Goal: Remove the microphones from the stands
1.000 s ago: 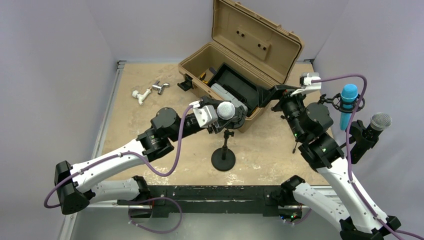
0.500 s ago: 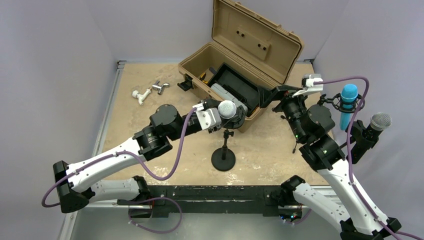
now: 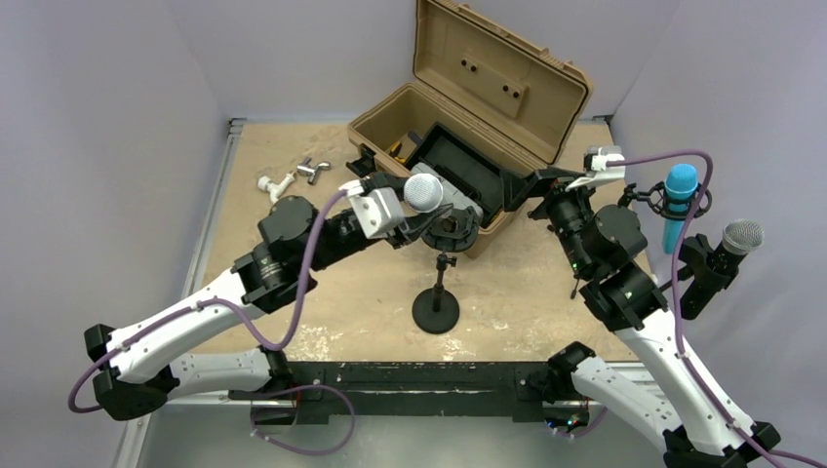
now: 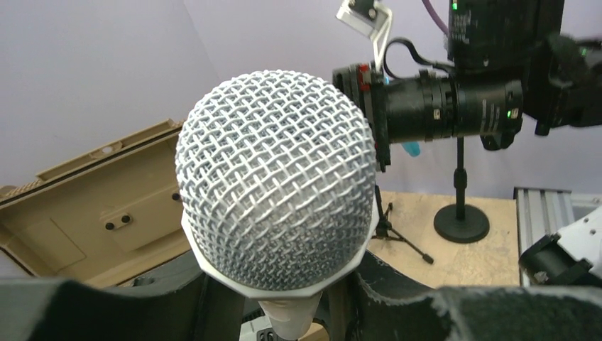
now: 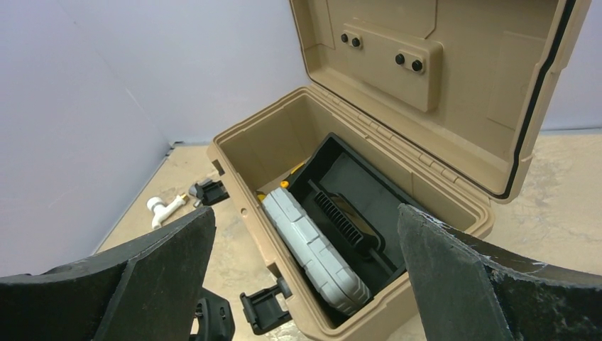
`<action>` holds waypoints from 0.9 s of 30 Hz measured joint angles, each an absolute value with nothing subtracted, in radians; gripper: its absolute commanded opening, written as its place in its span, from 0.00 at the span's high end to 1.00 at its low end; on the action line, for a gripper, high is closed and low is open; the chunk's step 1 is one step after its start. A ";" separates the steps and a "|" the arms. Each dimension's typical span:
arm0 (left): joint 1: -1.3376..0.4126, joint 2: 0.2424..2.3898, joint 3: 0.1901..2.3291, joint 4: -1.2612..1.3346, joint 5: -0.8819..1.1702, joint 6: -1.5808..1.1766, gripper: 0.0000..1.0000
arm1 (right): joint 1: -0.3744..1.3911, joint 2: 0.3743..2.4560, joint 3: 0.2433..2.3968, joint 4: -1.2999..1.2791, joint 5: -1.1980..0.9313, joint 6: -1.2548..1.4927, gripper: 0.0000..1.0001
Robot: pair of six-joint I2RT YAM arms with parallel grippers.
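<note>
The microphone [image 3: 421, 192] has a silver mesh head and a pale handle. My left gripper [image 3: 429, 216] is shut on its handle and holds it up and to the left of the black clip [image 3: 452, 227] on top of the stand [image 3: 436, 310], a short black pole on a round base. In the left wrist view the mesh head [image 4: 275, 206] fills the middle, with the left gripper [image 4: 287, 316] closed round the handle below it. My right gripper [image 3: 530, 192] is open and empty by the toolbox's right end; in the right wrist view it [image 5: 305, 213] stands wide over the box.
An open tan toolbox [image 3: 385, 114] with a grey case and black tray stands at the back. A white pipe fitting [image 3: 276, 184] and a metal fitting [image 3: 313, 170] lie at back left. A blue microphone [image 3: 680, 205] and another silver-headed one [image 3: 738, 239] stand on stands at the right.
My left arm has pulled back to the left and up, carrying the microphone head away from the stand's clip. The right arm has barely moved.
</note>
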State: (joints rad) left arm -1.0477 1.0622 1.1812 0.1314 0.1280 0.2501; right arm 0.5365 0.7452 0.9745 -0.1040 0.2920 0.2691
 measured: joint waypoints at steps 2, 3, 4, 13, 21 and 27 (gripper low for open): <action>-1.048 1.041 1.192 0.123 0.109 0.221 1.00 | 0.537 0.746 0.970 -0.102 0.292 0.270 0.01; -1.048 1.023 1.192 0.116 0.097 0.201 1.00 | 0.537 0.746 0.968 -0.098 0.292 0.270 0.01; -1.048 1.003 1.192 0.105 0.088 0.185 1.00 | 0.537 0.746 0.964 -0.096 0.292 0.270 0.01; -0.942 0.937 1.416 -0.257 -0.117 -0.044 1.00 | 0.537 0.747 0.957 -0.089 0.283 0.270 0.01; -0.428 0.975 1.457 -0.730 -0.118 -0.231 1.00 | 0.537 0.746 0.957 -0.089 0.266 0.268 0.01; -0.258 1.143 1.306 -0.859 -0.079 -0.252 1.00 | 0.537 0.745 0.954 -0.088 0.258 0.268 0.01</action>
State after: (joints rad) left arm -0.2584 1.1435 1.3064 -0.8589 -0.0792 -0.2520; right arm 0.5365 0.7448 0.9539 -0.0875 0.2577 0.2680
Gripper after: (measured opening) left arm 0.391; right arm 0.987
